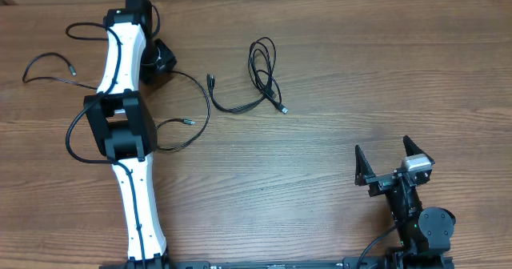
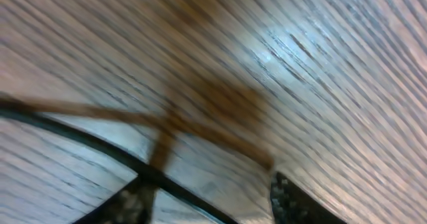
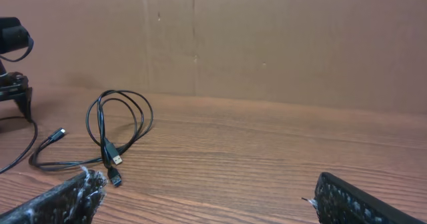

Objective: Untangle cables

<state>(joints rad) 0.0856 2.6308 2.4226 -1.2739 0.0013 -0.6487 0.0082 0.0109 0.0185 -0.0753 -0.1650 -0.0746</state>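
Note:
A looped black cable (image 1: 264, 67) lies at the table's middle back, with plug ends at the front; it also shows in the right wrist view (image 3: 117, 127). Another thin cable (image 1: 194, 113) curves beside my left arm, and its other end lies at the far left. My left gripper (image 1: 162, 59) is low over the table at the back left. In the blurred left wrist view its fingers (image 2: 213, 207) are apart, with a black cable (image 2: 100, 146) running across the wood between them. My right gripper (image 1: 388, 161) is open and empty at the front right, far from the cables.
The left arm's own wire loops by its upper end. A brown cardboard wall (image 3: 267, 44) stands behind the wooden table (image 1: 336, 53).

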